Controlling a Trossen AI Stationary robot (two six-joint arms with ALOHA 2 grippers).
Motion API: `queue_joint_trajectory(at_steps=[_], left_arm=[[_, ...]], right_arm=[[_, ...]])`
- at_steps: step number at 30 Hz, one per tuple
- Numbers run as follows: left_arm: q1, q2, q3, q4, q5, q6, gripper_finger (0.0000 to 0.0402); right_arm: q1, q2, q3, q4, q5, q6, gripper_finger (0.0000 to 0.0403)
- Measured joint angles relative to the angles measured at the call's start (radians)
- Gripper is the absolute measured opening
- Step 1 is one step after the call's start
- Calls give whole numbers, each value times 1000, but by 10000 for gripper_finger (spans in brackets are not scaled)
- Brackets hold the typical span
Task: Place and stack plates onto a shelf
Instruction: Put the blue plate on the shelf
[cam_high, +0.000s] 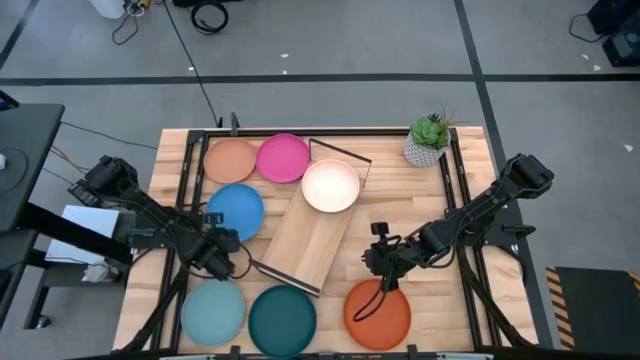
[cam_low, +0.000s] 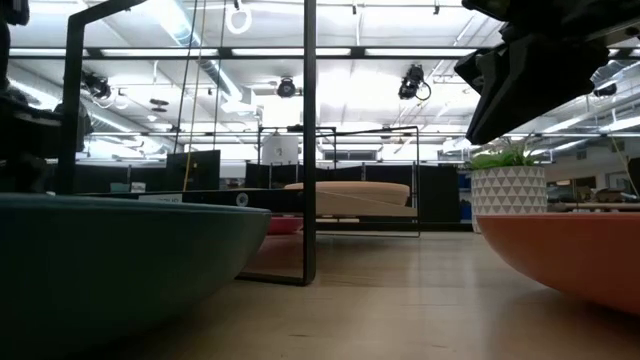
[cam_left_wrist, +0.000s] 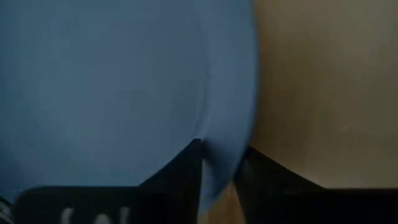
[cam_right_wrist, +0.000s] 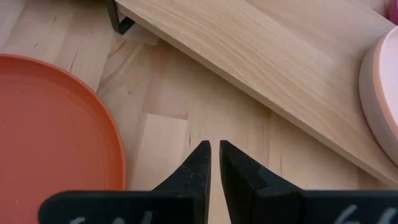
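Currently the left gripper (cam_left_wrist: 217, 165) is pinching the rim of the round matte blue plate (cam_high: 236, 211), lying on the tabletop w/ the light wood shelf (cam_high: 312, 238) just beside it; a thin edge hold could slip. Right gripper (cam_right_wrist: 215, 163), fingers nearly closed & empty, is hanging beside the round orange-red plate (cam_high: 377, 313), risking a bump.

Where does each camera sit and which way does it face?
High: overhead, straight down; both arms, left gripper, right gripper.
Low: tabletop height, level; an arm overhead.
Left wrist: fingers straddling the round blue plate's rim.
Right wrist: nearly closed fingers over tabletop.
Right wrist and high share the round orange-red plate and light wood shelf.
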Motion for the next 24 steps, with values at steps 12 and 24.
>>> queue_joint_trajectory(at_steps=[12,24], left_arm=[[-39,-2,249,-206,49,60,15],[-109,-2,596,-310,49,102,15]], right_arm=[[1,0,0,0,0,15,41],[4,-9,57,-107,19,27,41]])
